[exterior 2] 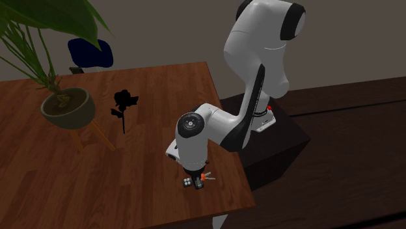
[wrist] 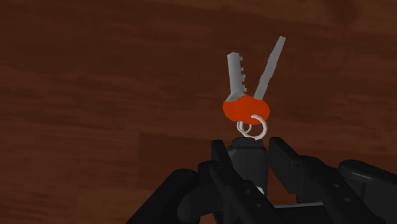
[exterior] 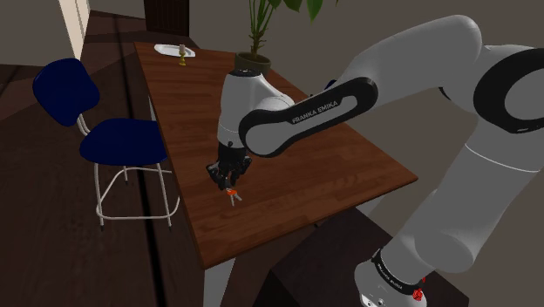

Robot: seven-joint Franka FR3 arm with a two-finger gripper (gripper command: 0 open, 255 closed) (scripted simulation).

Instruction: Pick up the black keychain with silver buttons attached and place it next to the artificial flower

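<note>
Dark wood counter (exterior: 323, 179), with a blue chair (exterior: 122, 139) alongside at the left of the shoulder view.

1. End effector (wrist: 248, 149): low over the counter, at the lower middle of the second exterior view, near the counter's corner. Its fingers are pinching the black fob of the keychain (wrist: 245, 109).
2. Keychain: held by the fob only. An orange piece, a ring and two silver keys project free beyond the fingertips. Whether the keys are clear of the wood cannot be determined.
3. Flower (exterior 2: 123, 107): black, lying flat, at the upper left of the second exterior view, well apart from the end effector. A potted plant (exterior 2: 65, 107) on splayed legs stands just beside it.

Assessment: grasp made; carry and placement outstanding.

Hazards:
- The hold is on a narrow fob. A quick move could set the loose keys swinging and work the fob out of the fingers.
- A release this near the corner could send the keychain off onto the floor (exterior 2: 351, 169).
- A low carry could drag the keys across the wood.
- A close approach could push the flower or strike the plant's legs.
</note>
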